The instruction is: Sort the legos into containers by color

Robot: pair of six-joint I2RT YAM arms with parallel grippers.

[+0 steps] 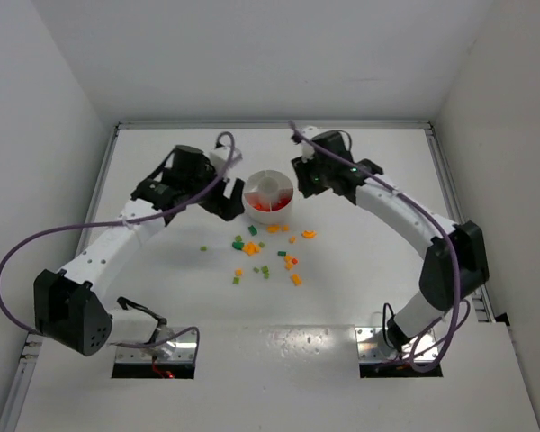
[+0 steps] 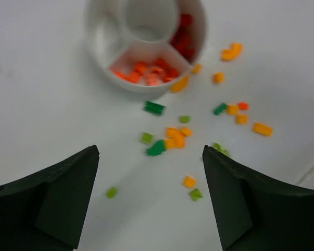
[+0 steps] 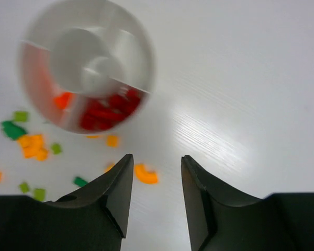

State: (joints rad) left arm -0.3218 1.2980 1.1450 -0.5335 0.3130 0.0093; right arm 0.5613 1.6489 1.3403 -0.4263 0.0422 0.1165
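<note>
Both grippers above the sorting field. The left gripper (image 2: pixel 150 151) has its dark fingers (image 2: pixel 63 198) spread wide, and we see nothing between them and nothing touched; below the gap lie loose legos (image 1: pixel 250 247) on the bare table (image 1: pixel 360 270). The right gripper (image 3: pixel 156 158) stands with a narrower gap, jaws apart and likewise empty, and a curved orange brick (image 3: pixel 146 174) lies on the table just beneath the gap. From above, the round white dish (image 1: pixel 268 216) sits toward the rear middle of the table between the two grippers, each just beside its wall. The loose bricks (orange and green, with one or two reddish) are scattered on the near side of it. One wedge of the dish holds red legos (image 3: pixel 107 112), the adjoining wedge holds orange legos (image 2: pixel 146 70), and the central cup (image 2: pixel 149 18) appears white inside. White walls enclose the table on the left, right and rear, with a thin raised rail along the edges. We find broad open surface to the right of the dish and between the scatter and the arm bases. The table is smooth and faintly glossy, the dish is plain moulded plastic, and the bricks are small blocks with a few arcs. The right wrist view is blurred.
</note>
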